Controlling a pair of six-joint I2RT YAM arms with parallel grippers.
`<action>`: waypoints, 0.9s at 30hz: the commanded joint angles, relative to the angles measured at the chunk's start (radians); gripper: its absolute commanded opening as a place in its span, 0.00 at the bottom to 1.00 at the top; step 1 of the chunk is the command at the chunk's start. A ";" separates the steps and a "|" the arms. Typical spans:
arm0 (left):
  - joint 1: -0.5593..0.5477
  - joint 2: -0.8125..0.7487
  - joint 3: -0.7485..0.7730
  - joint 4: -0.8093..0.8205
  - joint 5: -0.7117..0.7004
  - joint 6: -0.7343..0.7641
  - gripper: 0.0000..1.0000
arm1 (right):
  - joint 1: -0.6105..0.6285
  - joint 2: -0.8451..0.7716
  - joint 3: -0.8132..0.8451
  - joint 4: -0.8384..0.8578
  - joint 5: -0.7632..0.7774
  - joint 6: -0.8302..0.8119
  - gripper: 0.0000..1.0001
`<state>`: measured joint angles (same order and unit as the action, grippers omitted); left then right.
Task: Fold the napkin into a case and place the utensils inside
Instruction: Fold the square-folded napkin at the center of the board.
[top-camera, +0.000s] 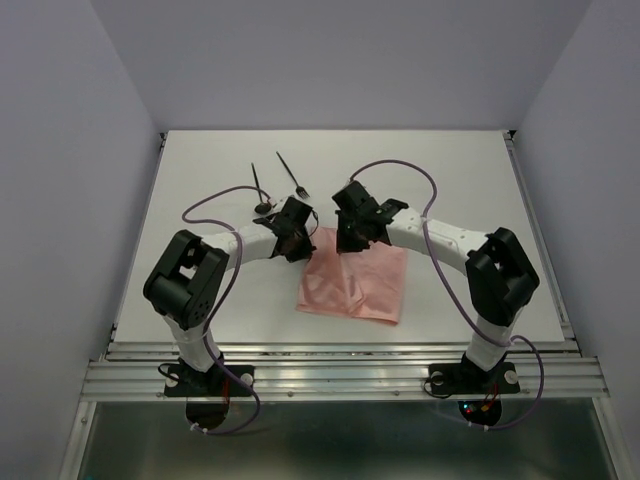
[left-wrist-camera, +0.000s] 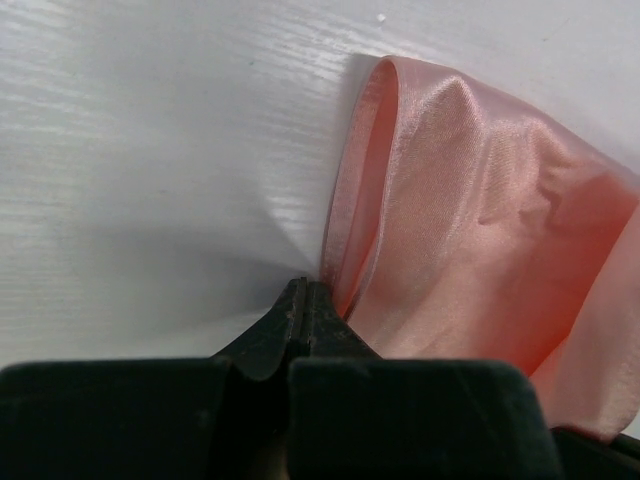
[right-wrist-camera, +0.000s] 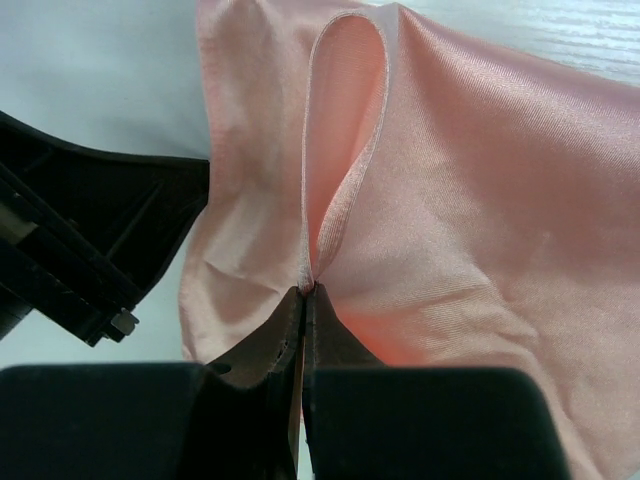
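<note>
Firstly, on the left part of the white table (top-camera: 200, 200) the black spoon (top-camera: 262, 196) and the black fork (top-camera: 292, 176) lie near each other at the far side, apart from the pink napkin (top-camera: 355, 285), so I think they wait for a later step. The left gripper (top-camera: 293, 236) is closed tight on the far left corner of the napkin; in its wrist view the fingertips meet on the hem and the cloth rises from them in a loop. The napkin lies in the middle of the table between the two arms, with its right part lifted and folded over toward the left. To the right, the right gripper (top-camera: 356, 230) is closed in the same way on the right edge, carried over the cloth toward the left, with the hem pinched between its tips. I judge that the step in hand is the first fold, right edge over toward left edge. To do it well, the left gripper should hold the left edge low while the right gripper carries its edge left, with the cloth lightly stretched between them, so that the fold line comes straight. The cloth looks thin and smooth and may slip from so small a pinch, so slow movement is safer. The fingers should let go only once the edge lies aligned on the left edge.
</note>
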<state>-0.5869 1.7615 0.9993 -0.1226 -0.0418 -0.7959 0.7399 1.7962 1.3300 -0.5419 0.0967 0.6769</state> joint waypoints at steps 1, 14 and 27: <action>0.021 -0.033 -0.071 -0.132 -0.047 0.018 0.00 | 0.009 0.022 0.070 0.030 -0.038 -0.007 0.01; 0.055 -0.005 -0.126 -0.046 0.036 0.027 0.00 | 0.027 0.146 0.207 0.036 -0.119 -0.016 0.01; 0.075 -0.002 -0.160 -0.005 0.088 0.026 0.00 | 0.046 0.215 0.273 0.046 -0.176 -0.010 0.01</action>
<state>-0.5140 1.7161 0.9005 -0.0189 0.0757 -0.7952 0.7746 1.9980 1.5471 -0.5304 -0.0536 0.6697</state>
